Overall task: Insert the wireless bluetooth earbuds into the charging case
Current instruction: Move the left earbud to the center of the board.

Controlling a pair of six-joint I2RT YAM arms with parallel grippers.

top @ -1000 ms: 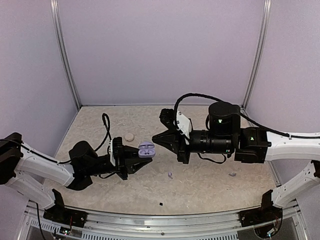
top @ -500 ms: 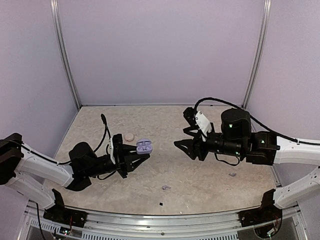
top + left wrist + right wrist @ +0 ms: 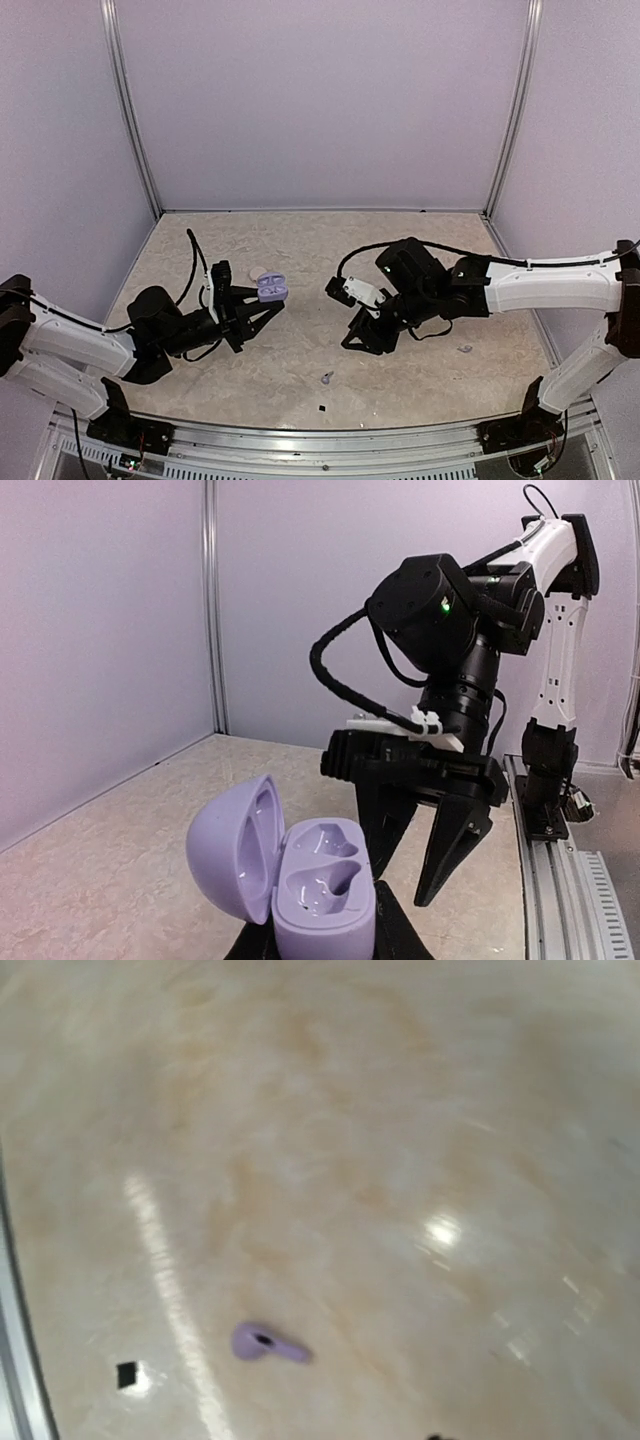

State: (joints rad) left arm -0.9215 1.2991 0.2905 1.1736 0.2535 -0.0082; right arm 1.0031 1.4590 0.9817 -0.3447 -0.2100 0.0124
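Lilac walls close round the pale marbled counter [image 3: 300, 250] I work over. My left fingers [image 3: 258, 308] are clamped tight on the base of the charging case [image 3: 300, 875], which I hold up off the counter with its lid swung open and both wells empty. My right fingers [image 3: 362, 343] stand partly open, pointing down at the counter, with nothing between them. One earbud [image 3: 268, 1344] lies loose on the counter below them, near a small black square [image 3: 126, 1374]. A second earbud [image 3: 465, 349] lies well apart, further to my right.
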